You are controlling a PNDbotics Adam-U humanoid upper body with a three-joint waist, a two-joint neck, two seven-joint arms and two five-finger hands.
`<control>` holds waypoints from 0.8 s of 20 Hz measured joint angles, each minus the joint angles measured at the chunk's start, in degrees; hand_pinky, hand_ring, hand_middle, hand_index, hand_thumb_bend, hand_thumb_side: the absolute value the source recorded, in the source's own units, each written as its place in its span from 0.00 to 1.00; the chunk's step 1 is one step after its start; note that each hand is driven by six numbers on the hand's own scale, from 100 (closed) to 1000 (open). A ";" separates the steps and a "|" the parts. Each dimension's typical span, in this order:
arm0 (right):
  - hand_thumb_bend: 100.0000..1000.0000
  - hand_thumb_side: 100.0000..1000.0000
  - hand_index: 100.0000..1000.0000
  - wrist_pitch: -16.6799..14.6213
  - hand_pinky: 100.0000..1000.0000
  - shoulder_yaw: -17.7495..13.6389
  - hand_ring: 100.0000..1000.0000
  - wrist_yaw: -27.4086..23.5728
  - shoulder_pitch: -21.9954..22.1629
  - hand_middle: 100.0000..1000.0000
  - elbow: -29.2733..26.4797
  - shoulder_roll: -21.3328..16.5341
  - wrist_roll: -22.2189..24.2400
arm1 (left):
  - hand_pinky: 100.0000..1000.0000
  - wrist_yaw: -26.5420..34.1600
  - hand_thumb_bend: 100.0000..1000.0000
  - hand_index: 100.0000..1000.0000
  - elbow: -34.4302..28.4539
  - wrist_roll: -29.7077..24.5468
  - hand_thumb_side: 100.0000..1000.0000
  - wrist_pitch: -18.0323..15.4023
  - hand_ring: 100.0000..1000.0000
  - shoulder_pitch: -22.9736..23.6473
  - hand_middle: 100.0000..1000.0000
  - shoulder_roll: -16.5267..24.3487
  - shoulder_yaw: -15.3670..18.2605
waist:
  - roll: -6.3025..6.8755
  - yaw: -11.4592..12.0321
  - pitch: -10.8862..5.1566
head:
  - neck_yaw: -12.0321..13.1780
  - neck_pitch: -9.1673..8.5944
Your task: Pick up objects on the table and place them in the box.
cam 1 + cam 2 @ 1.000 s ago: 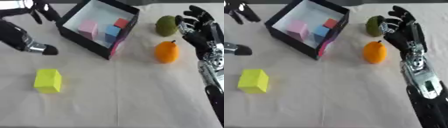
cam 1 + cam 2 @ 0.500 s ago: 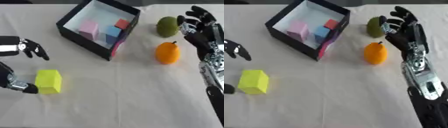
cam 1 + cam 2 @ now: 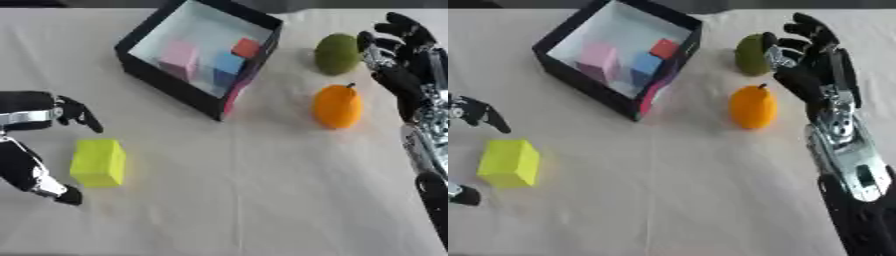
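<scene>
A yellow-green block [image 3: 97, 163] lies on the cloth at the left. My left hand [image 3: 73, 110] reaches in from the left edge, open. Its fingers [image 3: 86, 120] are just above the block and its thumb [image 3: 63, 194] is below it, neither touching. The black box [image 3: 157, 70], white inside, stands tilted at the top centre and holds a pink block [image 3: 180, 53], a blue block [image 3: 227, 63] and a red block [image 3: 247, 48]. An orange fruit [image 3: 752, 106] and a green fruit [image 3: 751, 54] lie to its right. My right hand [image 3: 808, 75] stands open, fingers up, just right of the green fruit.
A pale cloth [image 3: 262, 200] covers the table, with a crease running down from the box's near corner. The right forearm [image 3: 846, 165] runs along the right edge down to the lower corner.
My left hand has come down from beside the box to the yellow-green block, now spread around it from the left. The right hand, fruits and box have stayed in place.
</scene>
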 measured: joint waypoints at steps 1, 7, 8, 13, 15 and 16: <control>0.29 0.16 0.83 0.02 0.78 0.00 0.73 0.00 -0.02 0.73 0.00 0.00 0.02 | 0.86 -1.23 0.77 0.85 0.00 -0.31 0.39 0.33 0.89 -0.27 0.81 -0.16 -0.62 | 0.00 -0.10 0.00 | 0.11 0.01; 0.29 0.16 0.83 0.04 0.78 0.33 0.73 0.00 -0.24 0.73 0.00 0.00 0.14 | 0.88 -7.34 0.81 0.86 0.00 -2.66 0.35 2.26 0.90 -1.19 0.82 -1.62 -3.54 | 0.02 -0.17 0.00 | 0.74 0.04; 0.29 0.16 0.83 0.08 0.78 0.34 0.73 0.00 -0.24 0.73 0.00 0.00 0.21 | 0.88 -8.21 0.81 0.86 0.00 -2.90 0.34 2.42 0.90 -1.46 0.82 -1.84 -3.79 | 0.02 -0.17 0.00 | 0.82 0.04; 0.29 0.16 0.83 0.21 0.78 0.48 0.73 0.01 -0.24 0.73 0.00 0.00 0.39 | 0.87 -12.82 0.82 0.84 -0.01 -2.54 0.31 2.48 0.89 -2.32 0.81 -2.76 -4.20 | 0.00 -0.16 0.00 | 1.02 0.04; 0.29 0.16 0.83 0.22 0.78 0.59 0.73 0.01 -0.24 0.73 0.00 0.00 0.40 | 0.85 -13.47 0.81 0.83 -0.01 -1.69 0.32 2.14 0.88 -2.60 0.79 -3.15 -4.19 | -0.01 -0.14 0.00 | 1.02 0.05; 0.29 0.16 0.83 0.23 0.78 0.65 0.73 0.02 -0.24 0.73 0.00 0.00 0.42 | 0.84 -13.40 0.79 0.83 -0.01 -1.21 0.31 1.91 0.87 -2.65 0.78 -3.32 -4.17 | -0.01 -0.10 0.00 | 1.02 0.05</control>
